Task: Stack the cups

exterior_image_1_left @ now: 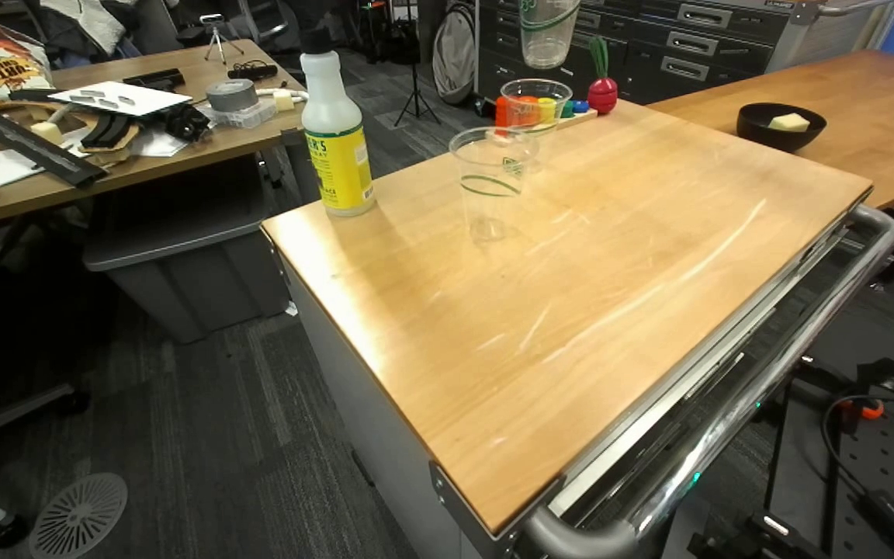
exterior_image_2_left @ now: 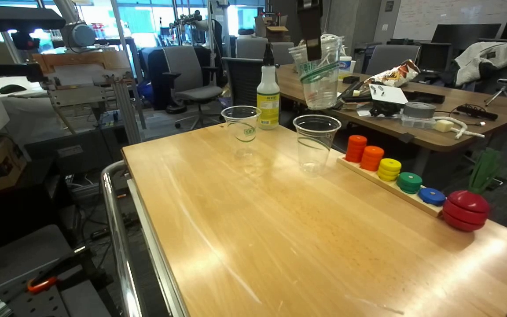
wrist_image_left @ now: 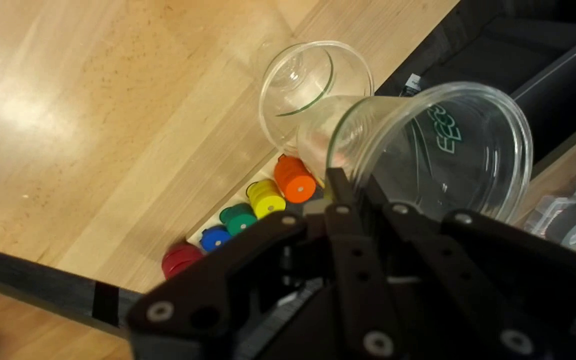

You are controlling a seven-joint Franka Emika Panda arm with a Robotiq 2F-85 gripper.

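Observation:
Two clear cups stand upright and apart on the wooden tabletop. The cup nearer the bottle shows in both exterior views [exterior_image_1_left: 493, 186] [exterior_image_2_left: 242, 136]; it is out of the wrist view. The cup beside the rainbow toy shows in both exterior views [exterior_image_1_left: 538, 116] [exterior_image_2_left: 314, 147] and in the wrist view [wrist_image_left: 313, 95]. My gripper [exterior_image_2_left: 313, 50] [wrist_image_left: 354, 181] is shut on the wall of a nested stack of clear cups [exterior_image_1_left: 548, 39] [exterior_image_2_left: 321, 86] [wrist_image_left: 433, 150], with doubled rims. It holds them slightly tilted in the air, above and near the cup by the toy.
A yellow-green spray bottle [exterior_image_1_left: 344, 167] [exterior_image_2_left: 268, 101] stands at the tabletop's edge. The rainbow ring toy [exterior_image_2_left: 385, 176] [wrist_image_left: 263, 197] and a red radish toy [exterior_image_2_left: 466, 210] line another edge. A black bowl [exterior_image_1_left: 781, 128] sits on a neighbouring table. A metal rail [exterior_image_1_left: 695, 435] runs along one side.

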